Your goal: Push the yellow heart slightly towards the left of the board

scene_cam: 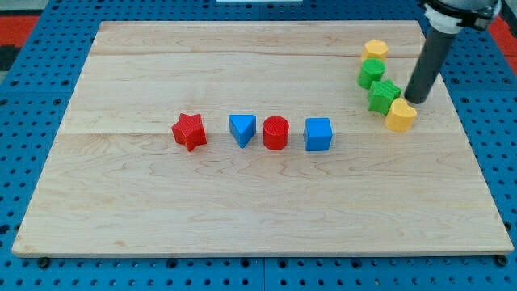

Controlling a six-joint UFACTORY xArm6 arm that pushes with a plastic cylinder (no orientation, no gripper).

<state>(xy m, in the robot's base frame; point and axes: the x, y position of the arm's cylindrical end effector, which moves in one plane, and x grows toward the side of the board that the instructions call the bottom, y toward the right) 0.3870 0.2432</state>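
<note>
Nearest the camera, the wooden board (242, 218) lies on a blue perforated table (32, 97). No gripper is fitted; my tip (415, 100) sits just above and right of the yellow heart (401, 115), by the green star (384, 95). I would push leftward gently, below the star, to avoid dragging it.

Bright, even overhead light; the pale wooden tabletop (161, 202) shows no glare or hot spots. Shadows short and soft, tight under each block, e.g. the red star (189, 131) and blue cube (318, 134). Focus slightly soft throughout, low resolution, edges straight with no visible distortion.
</note>
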